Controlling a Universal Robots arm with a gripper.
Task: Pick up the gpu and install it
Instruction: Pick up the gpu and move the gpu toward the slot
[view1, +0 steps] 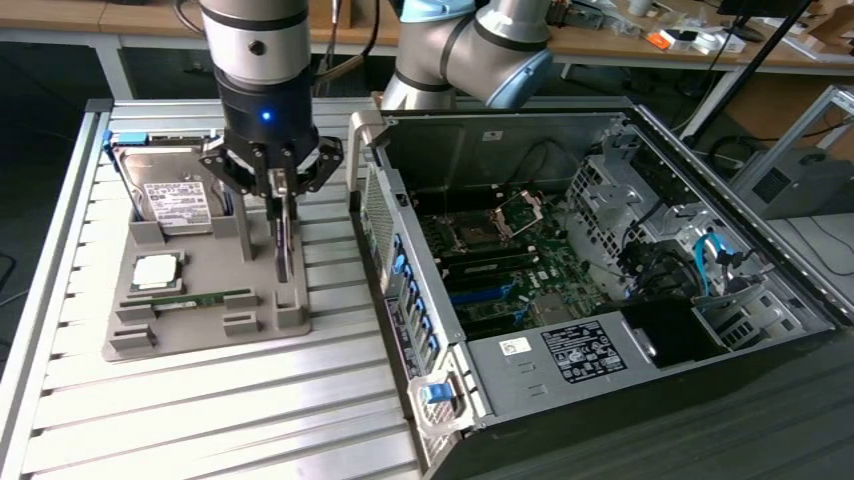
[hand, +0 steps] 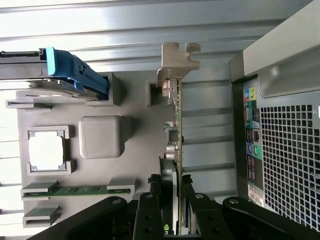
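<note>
The gpu (view1: 283, 248) stands on edge over the right side of the grey holder tray (view1: 200, 335), its lower edge at the tray's slot. In the wrist view the gpu (hand: 177, 125) runs away from me as a thin brownish-green card with its silver bracket (hand: 177, 57) at the far end. My gripper (view1: 278, 182) is directly above it, and my gripper (hand: 170, 202) has its fingers (hand: 150, 205) pressed on both faces of the card, round cooler side and board side. Whether the card has left the slot I cannot tell.
On the tray (hand: 140, 150) lie a hard drive (view1: 174, 195) in a blue caddy (hand: 75, 75), a CPU (view1: 156, 268) and a green RAM stick (view1: 187, 298). The open computer case (view1: 561, 260) with its motherboard (view1: 514, 270) lies at the exterior view's right, close beside the tray.
</note>
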